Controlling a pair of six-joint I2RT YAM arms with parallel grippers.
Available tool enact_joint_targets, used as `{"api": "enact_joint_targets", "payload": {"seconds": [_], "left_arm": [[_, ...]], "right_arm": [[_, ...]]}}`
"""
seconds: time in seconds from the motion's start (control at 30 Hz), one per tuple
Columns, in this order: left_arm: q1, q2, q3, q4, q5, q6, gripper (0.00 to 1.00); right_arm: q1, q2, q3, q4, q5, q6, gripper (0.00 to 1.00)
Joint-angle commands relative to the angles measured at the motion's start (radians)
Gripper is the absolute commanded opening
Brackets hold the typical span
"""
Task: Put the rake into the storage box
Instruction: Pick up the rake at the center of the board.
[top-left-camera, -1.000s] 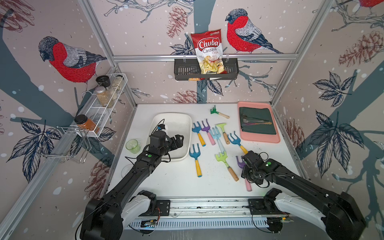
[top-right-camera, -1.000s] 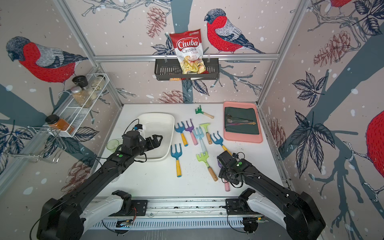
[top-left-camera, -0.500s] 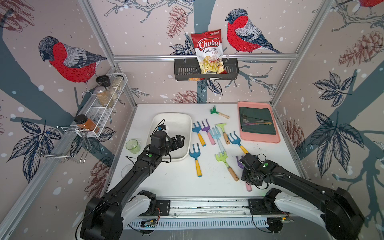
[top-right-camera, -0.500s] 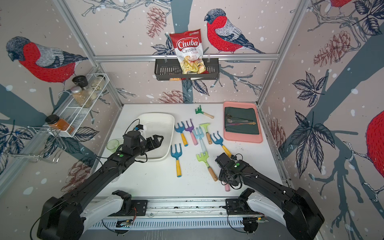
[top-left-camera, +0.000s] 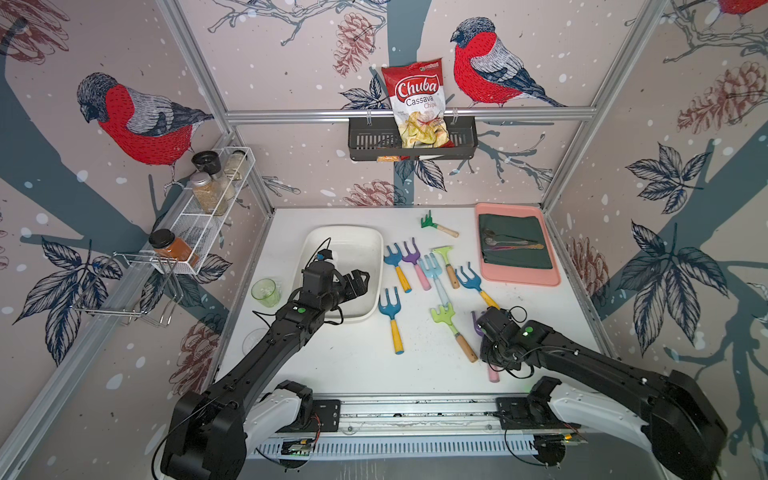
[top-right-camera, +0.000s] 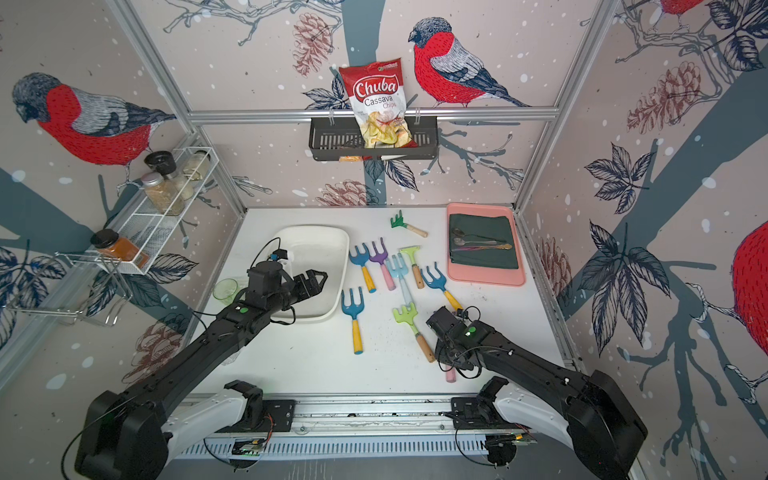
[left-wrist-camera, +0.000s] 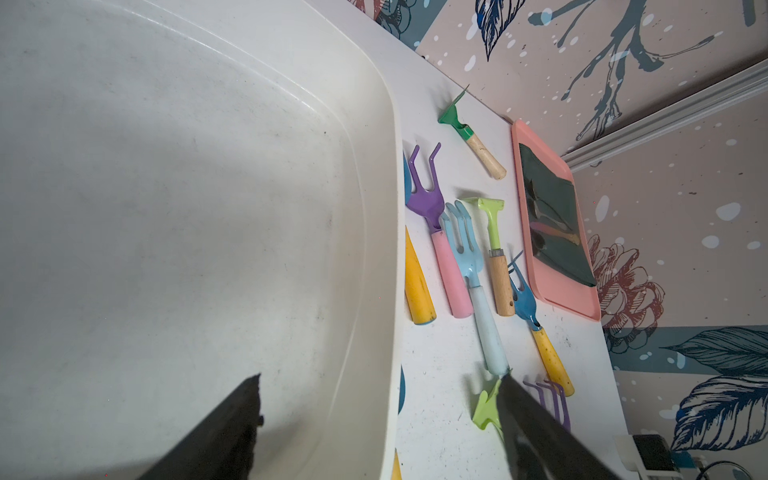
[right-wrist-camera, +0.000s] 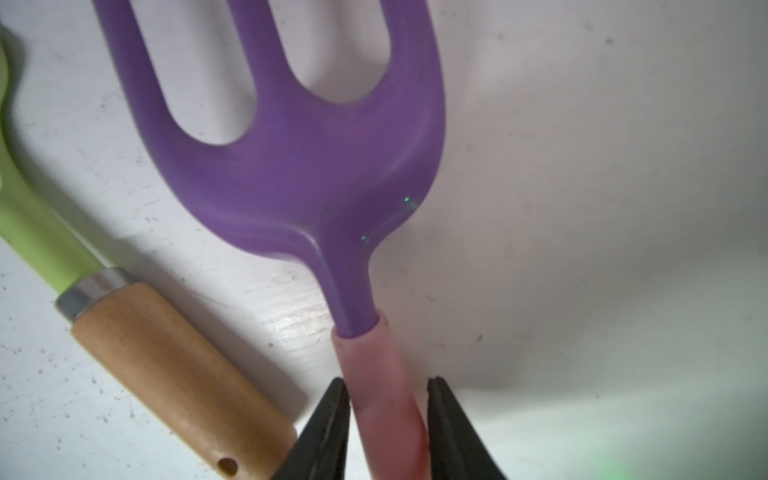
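The rake (right-wrist-camera: 299, 178) has a purple forked head and a pink handle (right-wrist-camera: 382, 395) and lies flat on the white table at the front right. My right gripper (right-wrist-camera: 386, 386) is shut on that handle, one finger on each side. In both top views my right wrist covers most of the rake; only the handle's end (top-left-camera: 493, 374) (top-right-camera: 450, 376) and a bit of purple (top-left-camera: 476, 322) show. The storage box (top-left-camera: 353, 245) (top-right-camera: 320, 245) (left-wrist-camera: 208, 187) is a white tub at the left, holding nothing. My left gripper (top-left-camera: 359, 280) (top-right-camera: 316, 278) (left-wrist-camera: 380, 376) hangs open over its near right rim.
A lime rake with a wooden handle (top-left-camera: 451, 328) (right-wrist-camera: 166, 374) lies close beside the held rake. Several more toy rakes (top-left-camera: 390, 316) are spread mid-table. A pink tray (top-left-camera: 515, 245) sits back right, a green cup (top-left-camera: 265, 291) left of the box, a black basket (top-left-camera: 411, 141) on the back wall.
My right gripper's jaws have closed in onto the rake's pink handle, and that wrist has edged a little left. The left arm has hardly moved.
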Motion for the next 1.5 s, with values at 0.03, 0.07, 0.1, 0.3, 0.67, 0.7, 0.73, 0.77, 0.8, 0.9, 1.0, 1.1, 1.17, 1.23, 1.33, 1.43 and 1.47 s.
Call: {"api": "enact_joint_targets", "payload": {"seconds": [0.03,0.07,0.1,0.3,0.67,0.7,0.73,0.77,0.8,0.9,1.0,1.1,1.17,1.23,1.33,1.43,1.47], "left_arm": [[-0.006,0.007,0.012,0.016,0.013,-0.014,0.87],[-0.009,0.007,0.012,0.016,0.013,-0.014,0.86],[-0.008,0.007,0.014,0.014,0.015,-0.014,0.86],[-0.012,0.007,0.023,0.011,0.02,-0.016,0.83],[-0.048,-0.015,0.051,0.023,0.053,-0.055,0.81],[-0.053,-0.016,0.059,0.032,0.066,-0.063,0.81],[-0.059,-0.014,0.067,0.042,0.082,-0.074,0.8],[-0.064,-0.013,0.075,0.059,0.1,-0.088,0.8],[-0.069,-0.012,0.081,0.077,0.115,-0.1,0.8],[-0.084,0.0,0.103,0.151,0.163,-0.143,0.78],[-0.092,0.036,0.141,0.194,0.204,-0.167,0.79],[-0.095,0.07,0.179,0.205,0.226,-0.163,0.78],[-0.097,0.085,0.194,0.21,0.233,-0.162,0.76],[-0.1,0.096,0.2,0.216,0.237,-0.163,0.75],[-0.104,0.107,0.194,0.221,0.24,-0.168,0.73],[-0.107,0.113,0.168,0.243,0.242,-0.177,0.71],[-0.108,0.112,0.154,0.256,0.245,-0.183,0.7]], "right_arm": [[0.018,0.017,0.0,0.008,0.03,-0.01,0.34],[0.025,0.02,-0.003,0.009,0.033,-0.009,0.33],[0.029,0.022,-0.002,0.01,0.035,-0.008,0.32],[0.052,0.02,0.005,0.009,0.049,-0.002,0.24],[0.135,0.025,0.12,-0.014,0.139,0.008,0.22],[0.137,0.034,0.142,-0.019,0.145,-0.002,0.22],[0.139,0.047,0.173,-0.029,0.155,-0.015,0.22],[0.14,0.061,0.207,-0.038,0.166,-0.032,0.22],[0.142,0.075,0.241,-0.043,0.173,-0.051,0.22],[0.141,0.127,0.355,-0.025,0.166,-0.134,0.22],[0.142,0.204,0.472,0.038,0.1,-0.238,0.22],[0.144,0.286,0.565,0.098,0.033,-0.325,0.22],[0.145,0.326,0.609,0.13,-0.016,-0.371,0.21],[0.148,0.362,0.65,0.143,-0.041,-0.395,0.21],[0.154,0.406,0.696,0.164,-0.081,-0.421,0.21],[0.159,0.444,0.744,0.166,-0.107,-0.434,0.21],[0.161,0.459,0.76,0.167,-0.119,-0.437,0.21]]}}
